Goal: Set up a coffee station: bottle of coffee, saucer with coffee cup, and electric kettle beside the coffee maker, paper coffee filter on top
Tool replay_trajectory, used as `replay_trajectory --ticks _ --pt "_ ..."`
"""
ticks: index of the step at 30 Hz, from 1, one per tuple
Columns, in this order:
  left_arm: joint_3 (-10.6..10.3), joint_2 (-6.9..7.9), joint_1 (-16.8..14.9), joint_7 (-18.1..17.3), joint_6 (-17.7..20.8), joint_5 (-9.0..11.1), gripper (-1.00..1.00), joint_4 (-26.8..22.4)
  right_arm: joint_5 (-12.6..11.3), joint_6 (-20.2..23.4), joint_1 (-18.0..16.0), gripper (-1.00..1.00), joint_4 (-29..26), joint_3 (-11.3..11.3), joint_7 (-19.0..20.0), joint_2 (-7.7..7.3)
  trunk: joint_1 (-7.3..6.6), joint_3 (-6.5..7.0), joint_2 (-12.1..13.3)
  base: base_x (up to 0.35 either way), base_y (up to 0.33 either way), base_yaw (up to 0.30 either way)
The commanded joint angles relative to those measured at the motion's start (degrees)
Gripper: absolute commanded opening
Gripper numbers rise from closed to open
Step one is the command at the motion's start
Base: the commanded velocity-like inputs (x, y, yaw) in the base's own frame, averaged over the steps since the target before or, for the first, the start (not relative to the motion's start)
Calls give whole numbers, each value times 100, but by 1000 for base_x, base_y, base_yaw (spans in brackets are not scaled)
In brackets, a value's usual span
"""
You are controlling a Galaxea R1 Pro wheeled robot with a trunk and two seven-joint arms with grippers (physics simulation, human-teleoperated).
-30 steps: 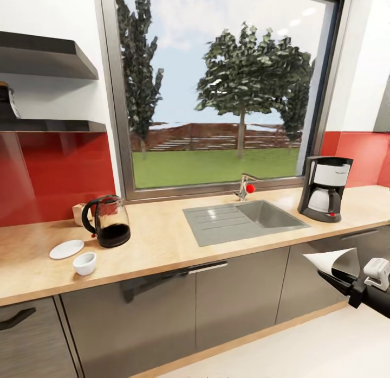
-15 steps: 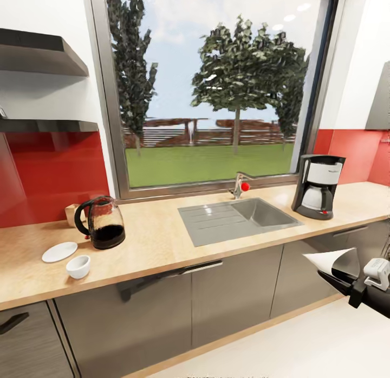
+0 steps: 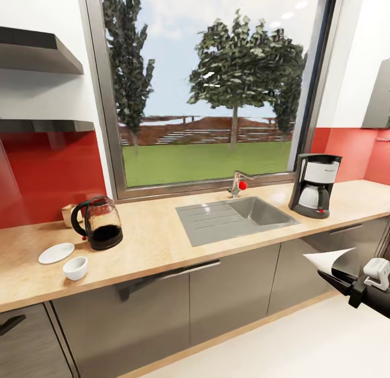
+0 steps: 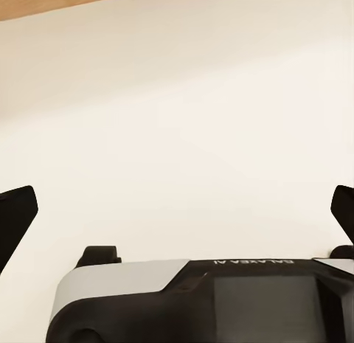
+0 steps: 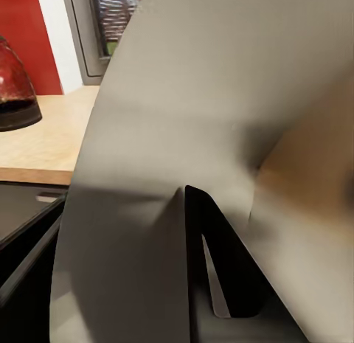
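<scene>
**One of each on the worktop, filter in the right gripper**

On the kitchen countertop stand, from its left end: one saucer, one coffee cup just beside it and nearer the front edge, and one electric kettle behind them, towards the back wall. The cup sits on the wood, apart from the saucer. A long bare stretch of worktop follows, up to the single inset sink at the middle. Right of the sink stands one coffee maker, with open wood around it on to the right end.

Two shelves hang at upper left.

The left gripper hangs over pale floor, its fingers spread wide with nothing between them.

Low at the right, in front of the cabinet fronts, the right gripper is clenched on the one paper coffee filter, whose sheet curls around a dark finger in the right wrist view.
</scene>
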Motion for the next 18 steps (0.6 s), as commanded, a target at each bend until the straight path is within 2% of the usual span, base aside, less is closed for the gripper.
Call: replay_trajectory --ticks 1,6,18 --pt "10 -2 2 -1 -6 2 100 -9 -27 53 -5 -100 1 -3 15 -1 1 -7 -5 0 0 -129" --pt "10 -2 2 -2 -10 2 100 -10 -27 53 -5 -100 1 -2 15 -1 1 -9 -5 0 0 -202" --pt "10 -2 3 2 -5 2 100 -10 -27 53 -5 -100 1 -2 17 -1 1 -9 -5 5 -3 -266"
